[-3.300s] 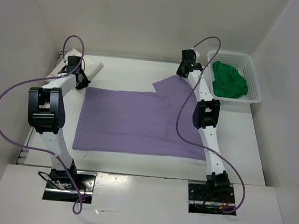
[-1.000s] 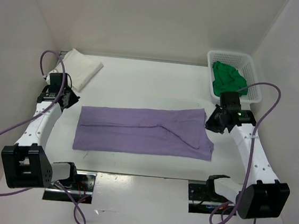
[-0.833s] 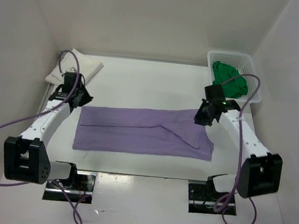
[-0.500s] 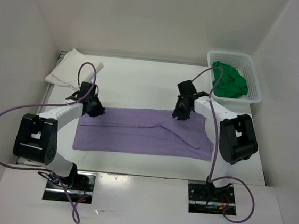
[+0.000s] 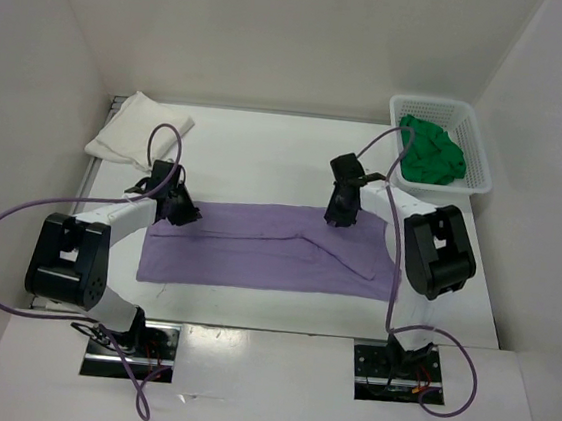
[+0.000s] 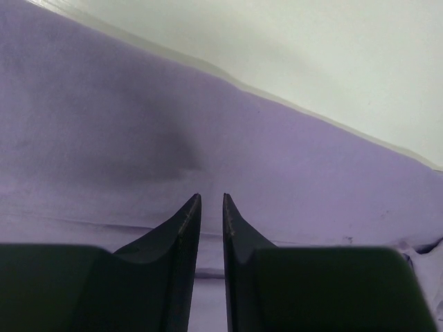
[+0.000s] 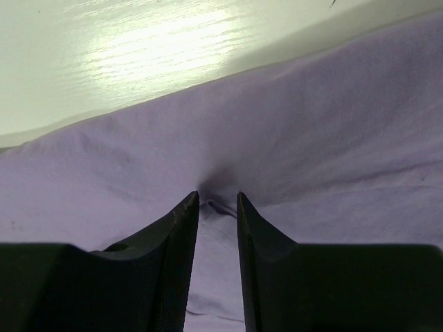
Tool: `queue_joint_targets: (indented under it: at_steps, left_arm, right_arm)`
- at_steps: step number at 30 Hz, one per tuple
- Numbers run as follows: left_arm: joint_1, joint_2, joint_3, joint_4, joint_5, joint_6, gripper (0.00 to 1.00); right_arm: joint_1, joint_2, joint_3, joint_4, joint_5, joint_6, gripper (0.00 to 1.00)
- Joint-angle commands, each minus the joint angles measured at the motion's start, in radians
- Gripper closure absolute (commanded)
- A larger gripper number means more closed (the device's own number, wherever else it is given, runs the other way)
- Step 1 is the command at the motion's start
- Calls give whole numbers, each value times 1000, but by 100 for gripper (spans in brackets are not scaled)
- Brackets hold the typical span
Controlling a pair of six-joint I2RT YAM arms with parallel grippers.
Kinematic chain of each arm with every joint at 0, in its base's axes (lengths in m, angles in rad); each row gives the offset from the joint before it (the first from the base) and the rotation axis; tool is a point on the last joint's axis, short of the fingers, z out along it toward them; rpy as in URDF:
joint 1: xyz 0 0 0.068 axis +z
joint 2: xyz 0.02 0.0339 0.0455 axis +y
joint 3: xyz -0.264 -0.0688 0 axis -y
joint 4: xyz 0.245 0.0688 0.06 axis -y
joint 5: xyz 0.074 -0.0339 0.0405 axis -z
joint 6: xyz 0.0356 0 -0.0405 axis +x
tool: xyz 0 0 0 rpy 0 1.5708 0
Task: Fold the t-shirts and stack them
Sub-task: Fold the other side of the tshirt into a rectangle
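The left gripper (image 6: 211, 197), jaws narrowly parted, and the right gripper (image 7: 218, 195), jaws wider apart, touch the lilac t-shirt's (image 5: 256, 253) far edge, neither clamping it.

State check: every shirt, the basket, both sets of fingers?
pale purple cloth t-shirt: folded into a long strip, lying flat.
white cloth t-shirt: folded, far left corner.
white plastic lattice basket: upright, far right corner.
bright green cloth t-shirt: crumpled inside that basket.
left gripper: fingers nearly together, tips on purple shirt; grip unclear.
right gripper: fingers apart, tips at a pucker in purple shirt.
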Motion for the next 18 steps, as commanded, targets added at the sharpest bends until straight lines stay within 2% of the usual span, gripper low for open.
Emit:
queue_joint_targets:
  at_steps: [1,2,5,8,10,18]
  left_arm:
    - [3,-4,-2,33,6,-18,74]
    - [3,-4,-2,33,6,-18,74]
    - [3,5,-2,33,-3,-18,74]
    - [3,5,-2,33,-3,-18,74]
    - [3,5,-11,42,-3,-18,74]
    - [3,-4,-11,42,6,-18,74]
  right_arm:
    - [17,40,42,43,35,-17,66]
    - [17,40,42,43,35,-17,66]
    - [40,40,42,31,35,-17,75]
    - [49,16,31,31,23,-8,80]
    - [49,-6,21,5,12,-8,88]
    - [83,-119,-60,-69,-12,12,92]
